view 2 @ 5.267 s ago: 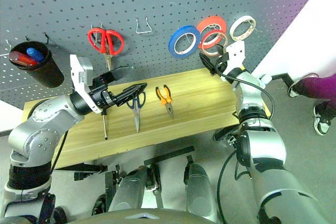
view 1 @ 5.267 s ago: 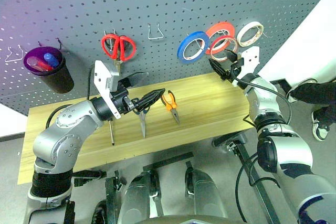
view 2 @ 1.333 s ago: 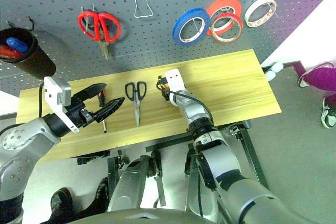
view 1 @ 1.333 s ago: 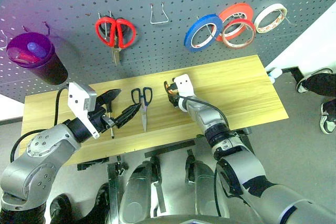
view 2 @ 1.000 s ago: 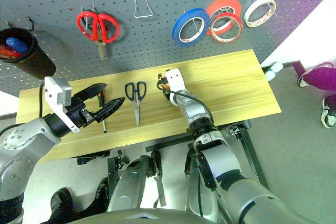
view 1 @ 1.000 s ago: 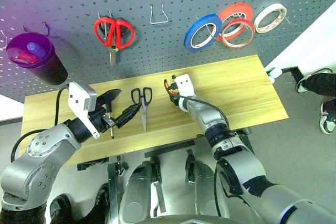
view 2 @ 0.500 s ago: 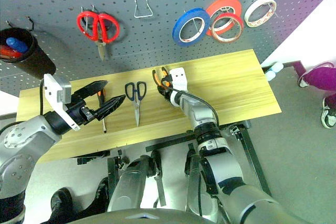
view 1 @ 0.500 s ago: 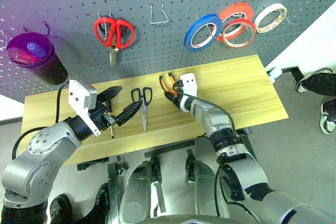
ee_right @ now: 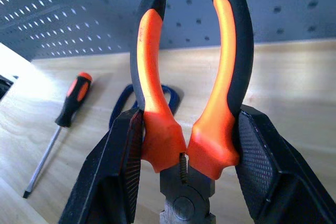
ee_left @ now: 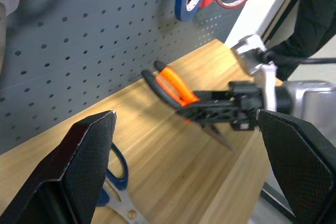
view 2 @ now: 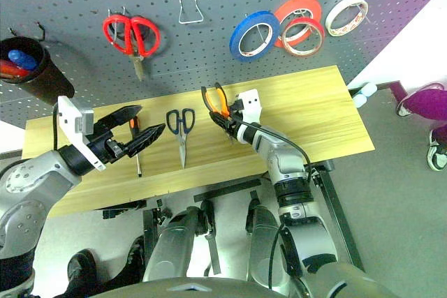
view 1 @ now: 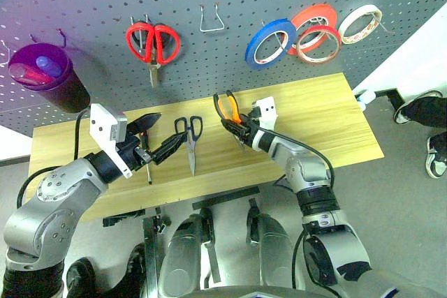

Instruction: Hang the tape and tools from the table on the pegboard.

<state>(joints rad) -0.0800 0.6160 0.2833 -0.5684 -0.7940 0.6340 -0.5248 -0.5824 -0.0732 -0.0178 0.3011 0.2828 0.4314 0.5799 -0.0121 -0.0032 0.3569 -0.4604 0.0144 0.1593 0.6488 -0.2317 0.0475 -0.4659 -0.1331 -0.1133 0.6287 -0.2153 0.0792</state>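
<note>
My right gripper point(view 1: 239, 128) is shut on the orange-and-black pliers point(view 1: 227, 107) near their joint. It holds them just above the light wooden table point(view 1: 328, 120), handles point(ee_right: 226, 61) toward the pegboard point(view 1: 209, 68). Its black fingers point(ee_right: 113, 171) press the handles from both sides. My left gripper point(view 1: 172, 129) hovers open and empty over the table's left part. The dark-handled scissors point(view 1: 189, 130) lie flat between the two grippers. The slim screwdriver point(ee_right: 71, 107) lies left of them, partly hidden under the left gripper. The thin tape ring point(view 1: 318, 35) hangs on the pegboard.
On the pegboard hang red-handled scissors point(view 1: 154, 41), a blue roll point(view 1: 269, 40), a red roll point(view 1: 314, 14), a white roll point(view 1: 360, 23), an empty wire hook point(view 1: 211, 19) and a dark cup of pens point(view 1: 49, 83). A person's shoe point(view 1: 434, 153) shows right of the table.
My right gripper has lifted the pliers off the table and turned, so their handles now point up toward the pegboard. The left gripper has moved lower and sideways, still open.
</note>
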